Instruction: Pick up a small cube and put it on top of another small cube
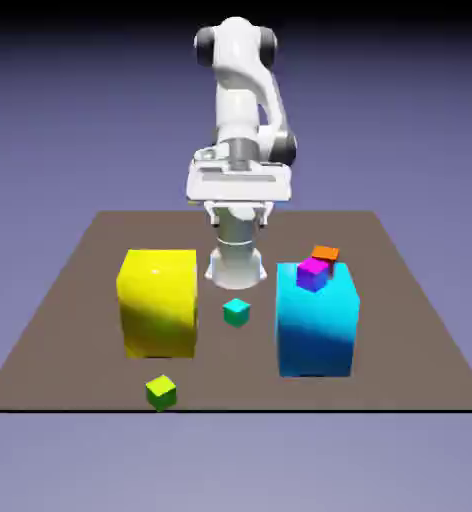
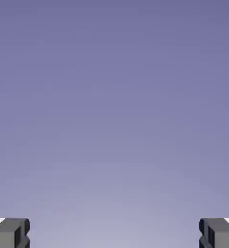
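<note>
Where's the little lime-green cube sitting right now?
In the exterior view, the lime-green cube sits alone near the table's front edge, left of middle, just in front of the big yellow block.

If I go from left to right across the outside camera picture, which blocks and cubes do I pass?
Big yellow block → tiny lime-green cube → tiny teal cube → big cyan block, with the purple cube and orange cube at its top.

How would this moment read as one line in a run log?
gripper: open, empty | lime-green cube: on table, untouched | teal cube: bare | stack: not begun
</note>
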Controlling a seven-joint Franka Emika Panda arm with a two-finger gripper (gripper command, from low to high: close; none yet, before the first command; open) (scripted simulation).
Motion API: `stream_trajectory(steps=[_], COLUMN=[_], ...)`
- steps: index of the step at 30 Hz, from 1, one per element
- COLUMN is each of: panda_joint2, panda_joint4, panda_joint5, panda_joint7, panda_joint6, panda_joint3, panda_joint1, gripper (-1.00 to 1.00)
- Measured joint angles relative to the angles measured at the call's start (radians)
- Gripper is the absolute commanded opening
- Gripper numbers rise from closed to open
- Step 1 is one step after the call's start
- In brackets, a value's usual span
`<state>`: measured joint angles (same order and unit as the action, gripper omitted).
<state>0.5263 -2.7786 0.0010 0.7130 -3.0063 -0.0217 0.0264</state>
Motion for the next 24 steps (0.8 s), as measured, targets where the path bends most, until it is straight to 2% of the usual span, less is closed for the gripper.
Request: stream_trajectory(steps=[24], panda_joint2=[-0.870], panda_joint4=[0.625], panda_joint5=[0.020], panda_joint7=[-0.557], panda_joint6=[0.612], panda_joint3=[-0.432], panda_joint1=[0.287], gripper=[0.00])
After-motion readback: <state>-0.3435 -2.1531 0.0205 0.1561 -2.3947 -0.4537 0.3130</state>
